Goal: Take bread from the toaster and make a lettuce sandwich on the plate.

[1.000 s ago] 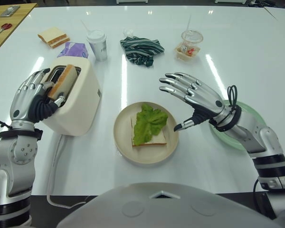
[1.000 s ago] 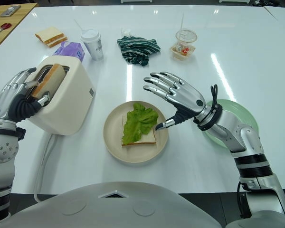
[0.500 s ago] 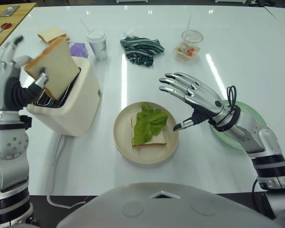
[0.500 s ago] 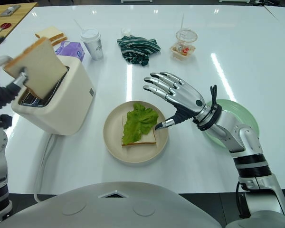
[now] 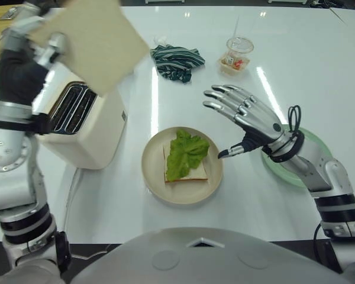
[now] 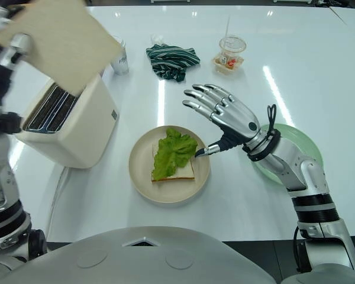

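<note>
Lifting clear since before, our left robot hand [image 5: 23, 59] grips the pale square bread slice [image 5: 94, 41] above the cream plastic toaster [image 5: 94, 136]; right of it, our right robot hand [image 5: 251, 115] hovers spread open, empty.

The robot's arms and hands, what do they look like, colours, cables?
Silver metal with black parts. The right hand has jointed silver fingers and a black wrist band, where a black cable loops out. The left hand has a black palm. The rounded silver arm segments are split by black rings.
</note>
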Robot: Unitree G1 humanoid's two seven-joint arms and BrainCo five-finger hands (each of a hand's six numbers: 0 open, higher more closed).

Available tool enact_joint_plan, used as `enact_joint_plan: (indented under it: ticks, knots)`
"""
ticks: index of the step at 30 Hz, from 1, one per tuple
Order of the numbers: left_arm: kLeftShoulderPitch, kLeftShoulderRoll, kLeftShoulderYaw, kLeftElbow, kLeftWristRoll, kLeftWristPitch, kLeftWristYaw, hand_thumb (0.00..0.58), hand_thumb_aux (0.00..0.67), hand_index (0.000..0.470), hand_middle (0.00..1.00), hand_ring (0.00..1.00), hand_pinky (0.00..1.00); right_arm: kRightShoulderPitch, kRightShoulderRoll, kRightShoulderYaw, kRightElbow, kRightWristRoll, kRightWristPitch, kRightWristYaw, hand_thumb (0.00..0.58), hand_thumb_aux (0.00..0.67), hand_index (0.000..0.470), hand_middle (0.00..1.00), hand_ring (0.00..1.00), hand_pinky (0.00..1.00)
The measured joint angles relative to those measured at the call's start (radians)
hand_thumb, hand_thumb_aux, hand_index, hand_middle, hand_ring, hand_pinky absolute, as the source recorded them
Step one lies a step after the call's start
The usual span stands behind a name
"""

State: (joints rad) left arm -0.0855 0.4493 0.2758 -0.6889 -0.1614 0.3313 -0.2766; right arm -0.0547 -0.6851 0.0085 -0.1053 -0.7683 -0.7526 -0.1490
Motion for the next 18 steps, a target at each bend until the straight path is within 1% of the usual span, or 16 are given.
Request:
enact_joint_plan:
  ticks: [1,3,5,9,11,15,18]
  knots:
    - [0.014,-0.010,-0.057,-0.003,-0.015,0.027,-0.015,0.580,0.670,0.470,0.00,0.00,0.00,-0.005,-0.007,-0.020,0.034,-0.021,0.013,-0.029,0.000,0.000,0.000,0.00,0.00,0.00]
    - [0.048,-0.032,-0.125,-0.003,-0.019,0.053,-0.030,0.580,0.670,0.470,0.00,0.00,0.00,-0.017,-0.033,-0.035,0.114,-0.082,0.049,-0.087,0.000,0.000,0.000,0.00,0.00,0.00]
    - [0.081,-0.034,-0.199,0.008,-0.017,0.056,-0.058,0.580,0.670,0.470,0.00,0.00,0.00,-0.031,-0.064,-0.041,0.184,-0.150,0.085,-0.144,0.000,0.000,0.000,0.00,0.00,0.00]
    - [0.157,-0.027,-0.345,0.074,0.005,0.043,-0.133,0.580,0.670,0.470,0.00,0.00,0.00,-0.043,-0.089,-0.022,0.239,-0.195,0.110,-0.203,0.000,0.000,0.000,0.00,0.00,0.00]
    - [0.165,-0.024,-0.383,0.123,0.029,0.015,-0.153,0.580,0.670,0.470,0.00,0.00,0.00,-0.045,-0.090,-0.009,0.244,-0.197,0.112,-0.218,0.000,0.000,0.000,0.00,0.00,0.00]
    - [0.162,-0.017,-0.477,0.268,0.112,-0.077,-0.188,0.580,0.670,0.470,0.00,0.00,0.00,-0.058,-0.089,0.034,0.267,-0.212,0.119,-0.239,0.000,0.000,0.000,0.00,0.00,0.00]
    - [0.143,-0.026,-0.519,0.355,0.161,-0.140,-0.189,0.580,0.670,0.470,0.00,0.00,0.00,-0.066,-0.088,0.065,0.274,-0.214,0.122,-0.251,0.000,0.000,0.000,0.00,0.00,0.00]
